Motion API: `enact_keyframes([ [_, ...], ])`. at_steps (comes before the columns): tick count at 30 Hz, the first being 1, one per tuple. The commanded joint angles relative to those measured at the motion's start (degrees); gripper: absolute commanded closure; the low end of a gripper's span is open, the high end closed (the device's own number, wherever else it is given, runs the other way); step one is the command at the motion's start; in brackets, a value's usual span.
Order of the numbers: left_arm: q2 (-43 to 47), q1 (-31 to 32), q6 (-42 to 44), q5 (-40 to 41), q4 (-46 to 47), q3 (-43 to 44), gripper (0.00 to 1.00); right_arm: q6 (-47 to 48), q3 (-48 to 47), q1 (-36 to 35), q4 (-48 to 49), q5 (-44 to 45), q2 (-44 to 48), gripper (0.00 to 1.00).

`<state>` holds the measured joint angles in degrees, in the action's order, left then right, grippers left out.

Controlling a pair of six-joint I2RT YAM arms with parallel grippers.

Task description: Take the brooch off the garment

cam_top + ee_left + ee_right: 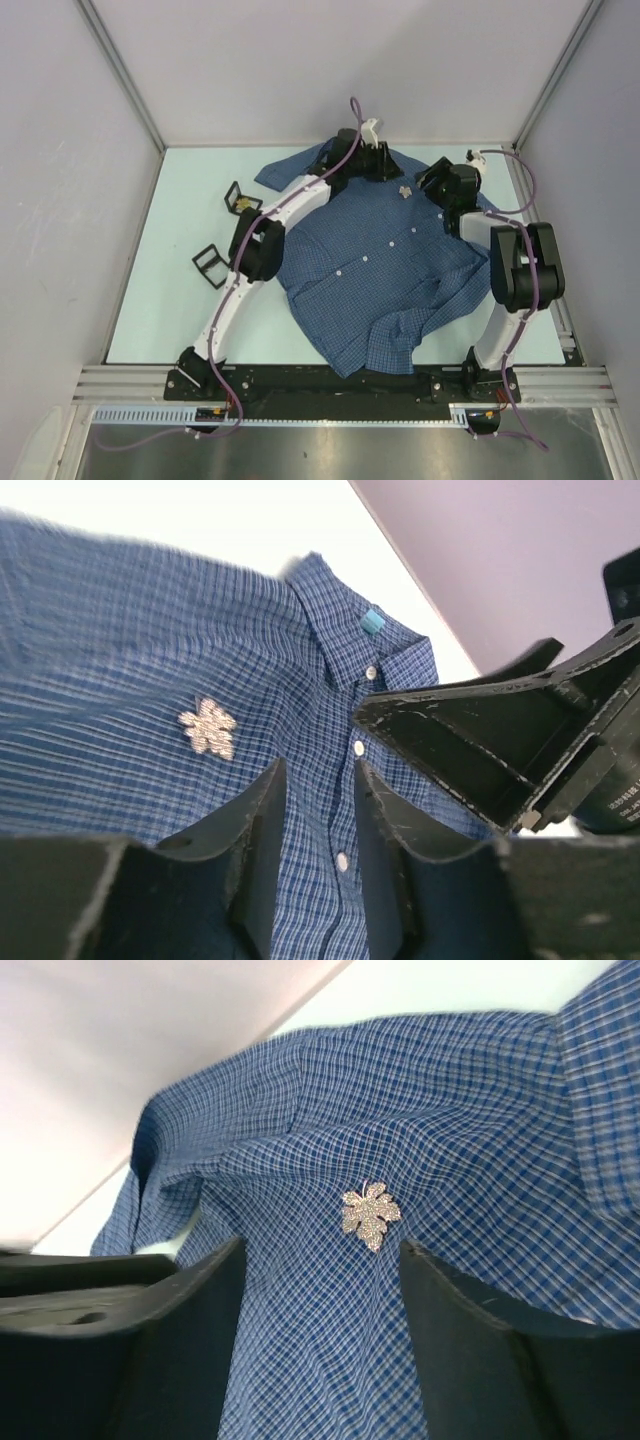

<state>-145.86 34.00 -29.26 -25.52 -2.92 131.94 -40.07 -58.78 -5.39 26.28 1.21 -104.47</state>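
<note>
The garment (380, 270), a blue fine-checked shirt, lies spread on the table with its collar at the far side. A silver leaf-shaped brooch (405, 190) is pinned to its chest; it also shows in the left wrist view (208, 727) and the right wrist view (370, 1215). My left gripper (385, 165) sits just below the collar, its jaws (320, 780) narrowly open above the button placket. My right gripper (428, 185) is open wide (320, 1245) just right of the brooch, which lies a little beyond the fingertips, not touched.
Two black open frames (243, 200) (210, 265) lie on the pale table (170, 300) left of the shirt. Grey walls close in the back and sides. The right gripper's black finger (500, 750) sits close beside the left one.
</note>
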Motion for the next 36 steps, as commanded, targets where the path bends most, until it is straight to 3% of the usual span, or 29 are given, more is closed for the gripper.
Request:
enact_keyframes([
  [1, -3.37, 0.19, -13.87, -5.94, 16.77, 3.50, 0.58, 1.84, -4.67, 0.90, 4.30, -6.22, -6.43, 0.37],
  [6, -8.47, 1.16, -19.08, -2.44, 17.77, 5.35, 0.59, 1.40, -10.02, 0.91, 3.08, -8.86, -12.07, 0.48],
  [18, -18.58, 1.16, -38.94, 3.54, 22.26, 7.37, 0.78, -0.79, -12.41, 2.83, -0.35, -6.40, -15.15, 0.57],
  [22, -19.37, 1.16, -39.74, 4.86, 20.50, 7.19, 0.79, -0.36, -15.04, 4.24, -0.97, -8.41, -16.90, 0.61],
  [36, -18.84, 0.19, -41.50, 4.16, 18.91, 4.29, 0.83, 0.70, -17.86, 3.81, -1.76, -14.75, -21.75, 0.64],
])
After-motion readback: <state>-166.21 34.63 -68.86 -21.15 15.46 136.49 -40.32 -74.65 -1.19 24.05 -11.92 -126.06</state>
